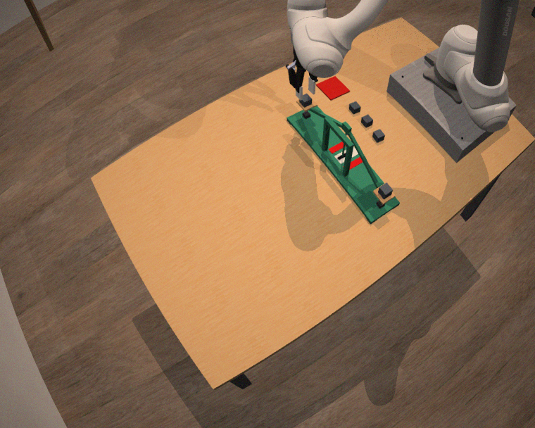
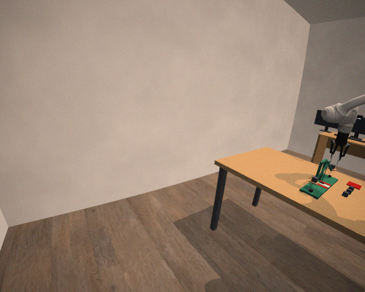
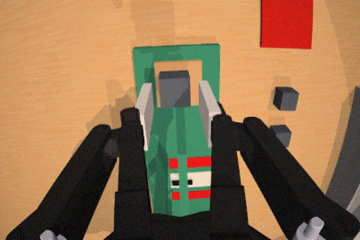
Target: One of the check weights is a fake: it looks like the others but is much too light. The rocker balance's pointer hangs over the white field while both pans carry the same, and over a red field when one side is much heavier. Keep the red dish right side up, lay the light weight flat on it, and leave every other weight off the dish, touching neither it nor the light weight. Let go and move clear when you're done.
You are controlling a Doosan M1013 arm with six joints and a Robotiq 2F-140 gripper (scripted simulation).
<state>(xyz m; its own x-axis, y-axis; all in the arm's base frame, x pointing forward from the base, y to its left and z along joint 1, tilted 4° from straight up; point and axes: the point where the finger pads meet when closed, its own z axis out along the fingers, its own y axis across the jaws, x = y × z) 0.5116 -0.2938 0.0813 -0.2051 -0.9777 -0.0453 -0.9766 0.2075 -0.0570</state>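
Pincer (image 1: 305,88) (image 2: 334,161) (image 3: 175,95) fingers stand apart with nothing between them, poised above the far-pan weight (image 1: 305,100) (image 3: 175,89), which sits just beyond the fingertips, on the pan nearest the red dish (image 1: 333,88) (image 2: 354,185) (image 3: 286,19).

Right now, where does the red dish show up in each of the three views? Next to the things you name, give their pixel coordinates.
Top: the red dish (image 1: 332,88) (image 2: 354,185) (image 3: 286,18) is above centre, right of the gripper (image 1: 305,89) (image 2: 334,164) (image 3: 175,95).
Exterior: near the right edge, below mid-height.
Wrist: upper right corner area.
Shared landmark: the green balance base (image 1: 364,198) (image 2: 308,191) (image 3: 213,58), in all three.
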